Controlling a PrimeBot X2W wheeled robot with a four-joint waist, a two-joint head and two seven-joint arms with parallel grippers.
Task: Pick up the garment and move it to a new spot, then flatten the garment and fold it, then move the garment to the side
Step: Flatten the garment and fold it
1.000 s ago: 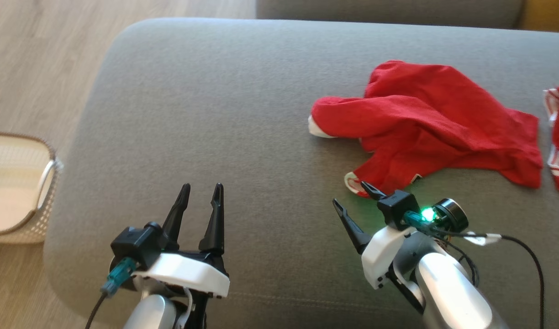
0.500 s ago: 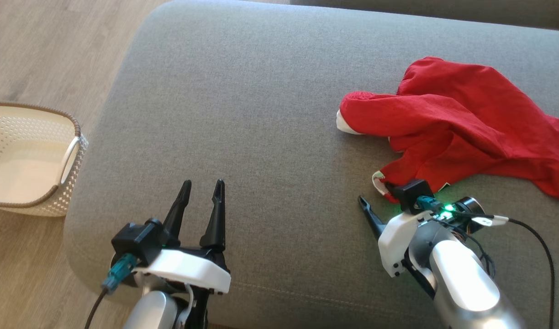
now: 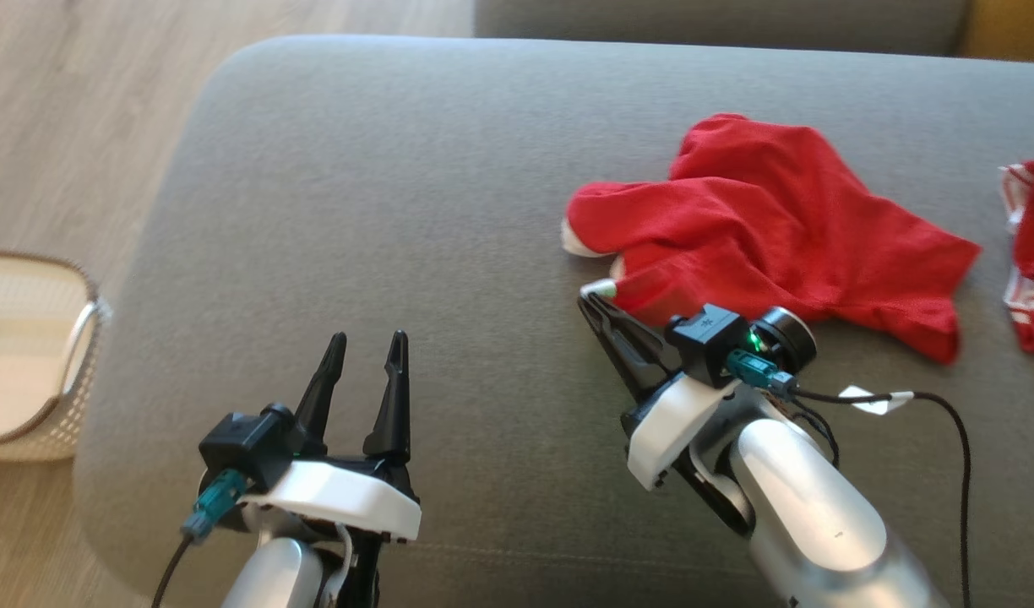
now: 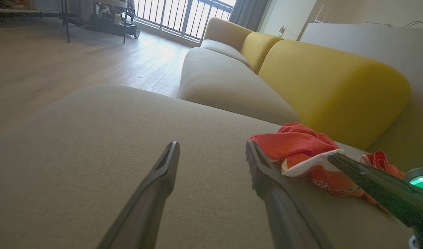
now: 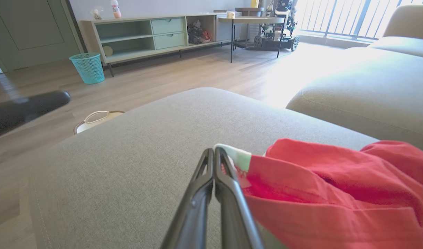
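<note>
Head view: your right claw (image 3: pixel 588 297) is clamped shut at the near corner of the red jersey (image 3: pixel 762 219), which lies crumpled on the grey sofa cushion (image 3: pixel 382 186), right of centre. A smaller red piece (image 3: pixel 1032 253) sits apart at the far right. Your left claw (image 3: pixel 368 339) hovers with its fingers spread and nothing between them, well left of the jersey, and a white basket (image 3: pixel 35 355) stands on the floor beyond it. By the look of it the pickup is only beginning: moving, flattening, folding and setting aside are all left to do.

Left wrist view: the left claw (image 4: pixel 211 147) points across bare cushion. The jersey (image 4: pixel 298 141) lies off to its right, before the yellow backrest (image 4: pixel 329 79), with the right claw (image 4: pixel 332 157) meeting its white sleeve edge (image 4: pixel 311 164).

Right wrist view: the right claw (image 5: pixel 213 152) has its fingers pressed together, the white sleeve edge (image 5: pixel 237 157) apparently pinched at their tips. The rest of the jersey (image 5: pixel 336 180) bunches to the right, resting on the cushion.
</note>
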